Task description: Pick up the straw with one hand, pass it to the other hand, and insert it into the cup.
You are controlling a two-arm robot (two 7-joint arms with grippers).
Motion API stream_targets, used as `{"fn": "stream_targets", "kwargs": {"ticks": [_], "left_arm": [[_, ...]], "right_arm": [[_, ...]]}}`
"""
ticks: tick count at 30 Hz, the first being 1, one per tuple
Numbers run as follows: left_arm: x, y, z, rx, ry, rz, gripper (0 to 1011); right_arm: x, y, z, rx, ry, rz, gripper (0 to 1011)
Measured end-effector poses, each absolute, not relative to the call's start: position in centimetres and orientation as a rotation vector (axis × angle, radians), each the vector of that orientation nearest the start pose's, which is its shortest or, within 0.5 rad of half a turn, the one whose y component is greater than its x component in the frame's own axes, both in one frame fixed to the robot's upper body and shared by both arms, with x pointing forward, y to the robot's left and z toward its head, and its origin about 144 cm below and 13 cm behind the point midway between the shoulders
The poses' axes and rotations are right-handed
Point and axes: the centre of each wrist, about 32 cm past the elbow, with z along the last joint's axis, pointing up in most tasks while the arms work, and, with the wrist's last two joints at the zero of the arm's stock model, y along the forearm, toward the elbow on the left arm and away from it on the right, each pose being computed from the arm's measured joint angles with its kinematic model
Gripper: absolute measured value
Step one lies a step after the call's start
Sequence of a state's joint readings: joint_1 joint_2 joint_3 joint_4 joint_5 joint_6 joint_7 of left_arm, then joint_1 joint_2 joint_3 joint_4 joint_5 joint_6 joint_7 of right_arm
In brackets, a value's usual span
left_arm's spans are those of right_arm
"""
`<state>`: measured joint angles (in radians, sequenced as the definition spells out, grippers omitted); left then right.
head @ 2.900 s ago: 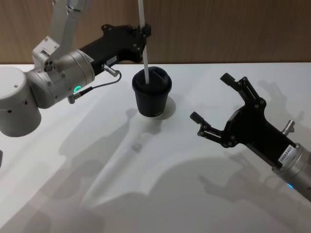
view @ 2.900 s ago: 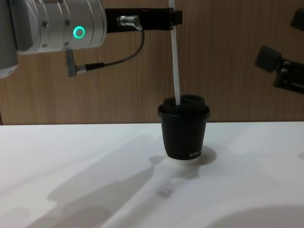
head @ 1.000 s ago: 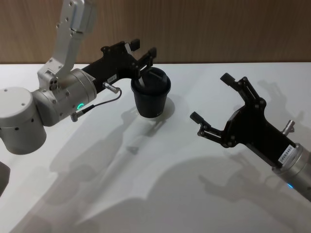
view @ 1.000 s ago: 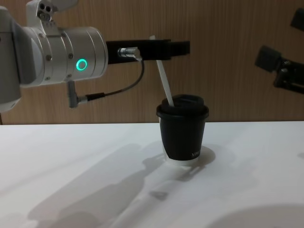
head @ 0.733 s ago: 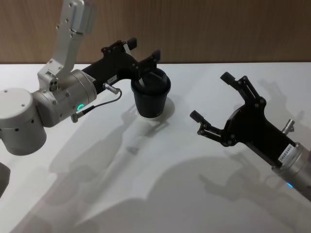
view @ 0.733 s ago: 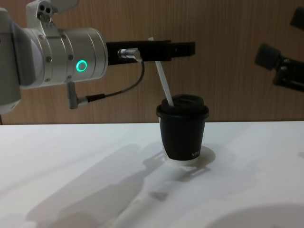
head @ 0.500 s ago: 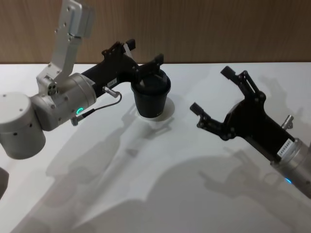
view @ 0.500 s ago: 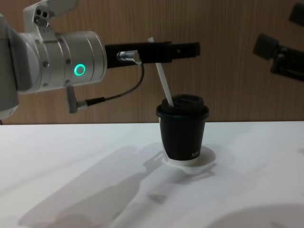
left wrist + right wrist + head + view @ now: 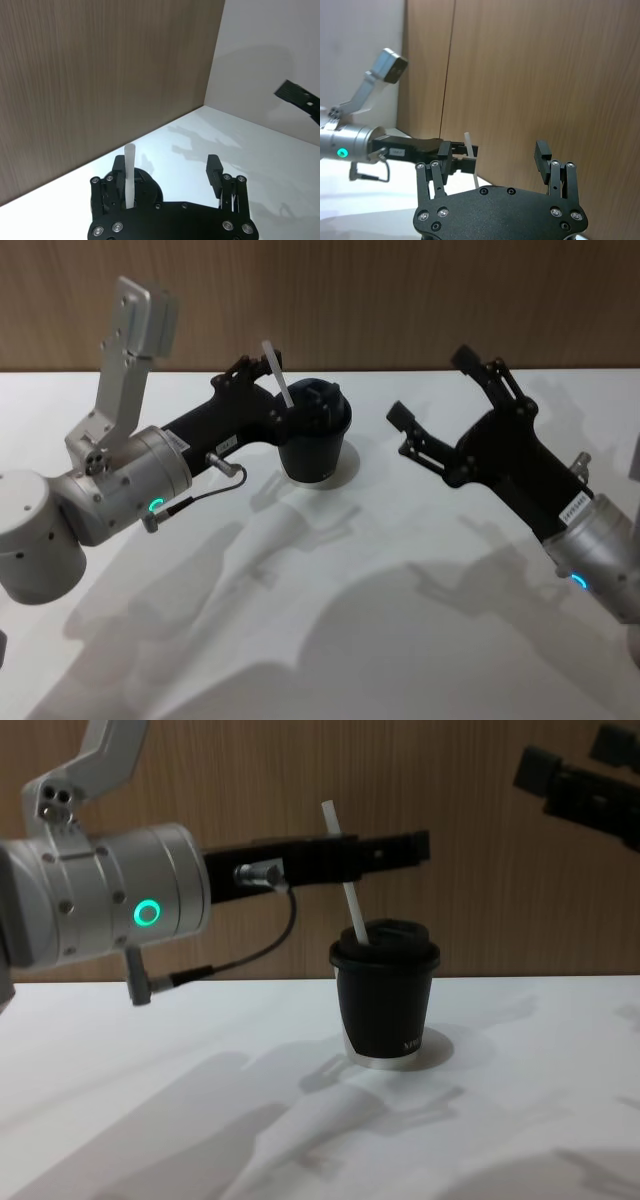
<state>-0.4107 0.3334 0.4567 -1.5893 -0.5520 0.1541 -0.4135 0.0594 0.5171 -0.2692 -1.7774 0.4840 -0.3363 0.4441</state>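
Observation:
The black cup with its domed lid stands on the white table. The white straw is in the lid, leaning left, with its upper half sticking out. My left gripper, on the silver arm, hovers below the straw's top. It is open, and the straw stands free next to one finger. To the right of the cup, my black right gripper hangs open and holds nothing.
A wooden wall runs along the back of the table. A black cable loops under the left arm's silver wrist, whose green ring light glows. Bare tabletop lies in front of the cup.
The straw went down into the cup and now leans left. My left gripper opened and let go of it. My right gripper rose and moved back towards the wall.

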Motion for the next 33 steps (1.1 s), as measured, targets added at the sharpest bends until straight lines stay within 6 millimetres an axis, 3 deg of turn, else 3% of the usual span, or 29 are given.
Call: {"fn": "stream_targets", "kwargs": {"ticks": [16,33], "left_arm": [[52.1,19.3,124.9,-0.125,0.007,0.767,1003],[51.9,20.1,124.7,-0.118,-0.014,0.897,1003]], "right_arm": [[45.9,-25.2,122.6,0.25,-0.148,-0.827,1001],[46.1,-24.6,122.7,0.239,-0.077,-0.829,1001]]}}
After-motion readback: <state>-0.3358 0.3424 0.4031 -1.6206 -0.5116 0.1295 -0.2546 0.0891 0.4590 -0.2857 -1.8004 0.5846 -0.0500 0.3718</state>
